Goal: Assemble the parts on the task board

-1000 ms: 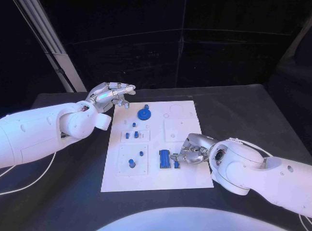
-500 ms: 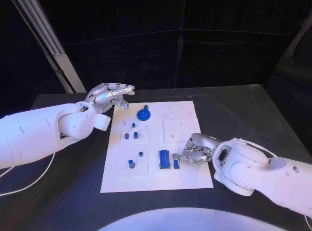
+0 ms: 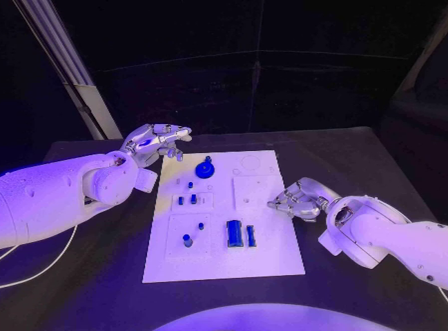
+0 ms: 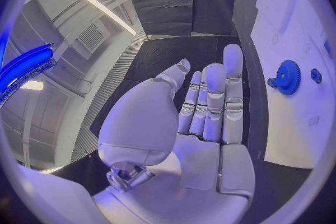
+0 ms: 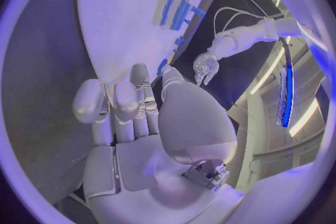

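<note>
The white task board (image 3: pixel 268 248) lies in the middle of the table. A blue gear (image 3: pixel 205 167) stands at its far end, also visible in the left wrist view (image 4: pixel 288 75). Two long blue blocks (image 3: pixel 241 234) lie side by side near the board's middle, and small blue pegs (image 3: pixel 187 200) stand left of them. My right hand (image 3: pixel 298 200) hovers at the board's right edge with fingers loosely bent and nothing in them (image 5: pixel 133 117). My left hand (image 3: pixel 156 141) is raised beside the board's far left corner, fingers straight and empty (image 4: pixel 203 106).
Black table (image 3: pixel 363 152) surrounds the board on all sides. A slanted pale post (image 3: pixel 70 76) rises behind the table's far left corner. A white cable (image 3: pixel 25 265) trails on the table under my left arm.
My right hand has drawn back from the two long blue blocks to the board's right edge, leaving them lying there. My left hand has hardly moved.
</note>
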`<action>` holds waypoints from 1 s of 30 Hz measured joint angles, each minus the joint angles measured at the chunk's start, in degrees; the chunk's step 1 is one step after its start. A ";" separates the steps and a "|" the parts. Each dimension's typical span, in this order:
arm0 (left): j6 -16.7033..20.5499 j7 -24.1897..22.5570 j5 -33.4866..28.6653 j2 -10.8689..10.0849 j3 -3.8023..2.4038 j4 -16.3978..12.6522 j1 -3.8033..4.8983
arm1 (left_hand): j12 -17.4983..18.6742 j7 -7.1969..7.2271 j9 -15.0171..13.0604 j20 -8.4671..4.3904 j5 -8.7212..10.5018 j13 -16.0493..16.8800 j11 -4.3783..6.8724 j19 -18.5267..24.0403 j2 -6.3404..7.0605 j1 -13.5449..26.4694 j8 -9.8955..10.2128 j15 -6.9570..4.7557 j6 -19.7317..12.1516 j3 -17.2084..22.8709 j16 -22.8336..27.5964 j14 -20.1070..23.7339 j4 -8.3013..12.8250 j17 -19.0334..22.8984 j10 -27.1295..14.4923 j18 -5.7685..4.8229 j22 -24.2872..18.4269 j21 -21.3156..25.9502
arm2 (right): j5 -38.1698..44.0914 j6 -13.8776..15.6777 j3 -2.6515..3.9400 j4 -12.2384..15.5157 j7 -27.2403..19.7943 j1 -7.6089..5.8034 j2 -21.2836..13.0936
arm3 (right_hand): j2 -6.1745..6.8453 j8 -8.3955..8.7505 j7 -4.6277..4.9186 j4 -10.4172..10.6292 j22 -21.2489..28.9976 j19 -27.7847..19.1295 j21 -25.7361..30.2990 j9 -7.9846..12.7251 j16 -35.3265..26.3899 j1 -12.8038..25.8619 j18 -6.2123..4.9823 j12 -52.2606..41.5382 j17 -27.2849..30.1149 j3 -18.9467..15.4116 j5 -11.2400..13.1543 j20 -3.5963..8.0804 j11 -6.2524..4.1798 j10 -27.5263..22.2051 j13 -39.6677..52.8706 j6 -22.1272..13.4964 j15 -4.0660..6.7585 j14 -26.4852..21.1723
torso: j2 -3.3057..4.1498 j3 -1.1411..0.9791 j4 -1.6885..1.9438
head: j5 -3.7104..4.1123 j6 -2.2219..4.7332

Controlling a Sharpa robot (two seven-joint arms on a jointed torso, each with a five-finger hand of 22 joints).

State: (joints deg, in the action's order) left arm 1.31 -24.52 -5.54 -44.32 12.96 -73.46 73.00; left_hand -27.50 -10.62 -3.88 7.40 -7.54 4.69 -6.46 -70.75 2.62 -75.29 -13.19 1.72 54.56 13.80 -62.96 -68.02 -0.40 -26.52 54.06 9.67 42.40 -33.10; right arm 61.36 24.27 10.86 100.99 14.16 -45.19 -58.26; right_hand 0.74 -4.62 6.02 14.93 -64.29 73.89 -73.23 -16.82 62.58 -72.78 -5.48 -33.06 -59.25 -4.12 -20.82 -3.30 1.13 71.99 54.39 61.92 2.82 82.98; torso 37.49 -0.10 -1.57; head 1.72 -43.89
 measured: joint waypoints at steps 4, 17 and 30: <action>0.39 -0.40 -0.18 0.07 0.01 0.08 -0.01 | -0.40 0.00 0.00 0.12 0.00 -0.23 0.00 2.22 -0.21 -0.21 -0.49 0.15 0.00 -0.60 2.03 2.91 0.02 1.74 0.00 0.01 -0.94 1.80 | -12.32 2.61 0.00 -4.34 -10.06 -1.02 1.21 | -1.07 0.47 1.81 -0.89 22.77 -13.75 20.73 0.52 -24.12 -4.00 -4.35 11.32 20.01 -0.34 3.51 -1.66 2.14 -5.99 -9.73 -2.26 -2.09 -8.33 | -0.07 0.05 0.05 | 0.00 0.73; 2.59 -2.54 -2.54 1.89 0.01 3.19 -0.61 | 7.26 -0.90 0.11 4.98 0.00 -1.13 -2.26 19.42 -0.98 -0.98 1.43 4.33 -1.27 -0.11 35.48 14.01 -0.79 17.52 0.20 0.00 -15.82 21.83 | -39.81 0.64 0.25 -22.22 -31.52 -3.63 12.25 | -3.09 0.85 4.94 -6.12 49.90 -19.60 57.13 7.65 -57.72 -8.15 -4.79 29.11 46.35 -5.75 7.30 -9.83 8.12 -12.93 -41.73 -9.29 -10.14 -21.82 | -1.30 0.62 0.00 | 0.48 5.65; 7.34 -5.55 -6.43 6.00 -0.01 7.01 -2.36 | 19.91 -1.10 0.47 8.88 0.13 -1.38 -4.87 43.30 -2.23 2.68 8.46 8.94 -6.01 -6.98 54.22 22.20 -2.14 23.08 -7.31 0.02 -30.22 30.33 | -47.49 -6.65 0.29 -33.15 -37.79 -4.31 20.19 | -6.39 1.27 3.63 -8.83 57.48 -26.12 68.51 13.05 -59.24 -0.65 -4.78 29.67 55.66 -9.48 10.67 -12.52 9.65 -18.46 -50.75 -13.56 -12.50 -28.78 | -2.12 0.57 -0.15 | -0.24 9.77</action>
State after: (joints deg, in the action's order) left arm 8.66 -30.07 -11.97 -38.32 12.95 -66.45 70.64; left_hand -7.60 -11.72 -3.41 16.28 -7.41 3.31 -11.32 -27.44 0.38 -72.61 -4.74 10.66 48.55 6.82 -8.74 -45.82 -2.54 -3.44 46.75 9.69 12.18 -2.77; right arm 13.87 17.62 11.16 67.84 -23.63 -49.50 -38.06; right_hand -5.65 -3.35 9.65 6.10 -6.81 47.77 -4.72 -3.77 3.33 -73.43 -10.26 -3.40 -3.59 -13.60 -10.15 -15.83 10.78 53.53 3.64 48.36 -9.68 54.20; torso 35.36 0.47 -1.72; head 1.48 -34.12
